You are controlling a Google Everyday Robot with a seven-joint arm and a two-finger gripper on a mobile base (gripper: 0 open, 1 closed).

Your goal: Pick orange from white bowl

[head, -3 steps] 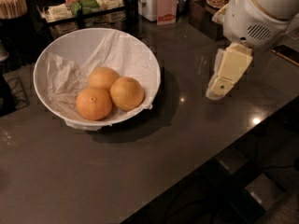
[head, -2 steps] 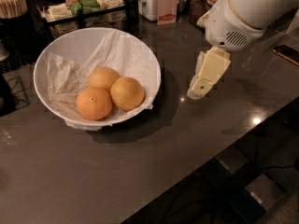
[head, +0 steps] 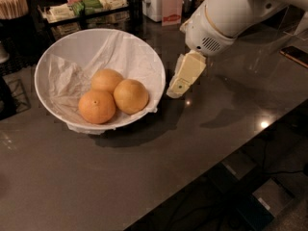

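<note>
The pale yellow claw [head: 176, 90] hangs above the dark glossy table [head: 202, 143], just outside the rim of the wide white paper-lined bowl [head: 67, 44]; I cannot tell how far open it is, but it holds nothing. Nearest it in the bowl lies the smooth pale yellow-orange orange [head: 131, 96], untouched, with a deeper-orange fruit [head: 96, 106] and a smaller pale fruit [head: 107, 80] beyond; I judge that reaching in, gripping and lifting all remain.

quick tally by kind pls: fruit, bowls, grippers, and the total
round fruit, all in the bowl: 3 (pale smooth orange, deeper-orange fruit with a dark stem dot, smaller pale fruit)
wide round white paper-lined bowl: 1
cream two-finger gripper, hanging just right of the bowl: 1
total: 5
</note>
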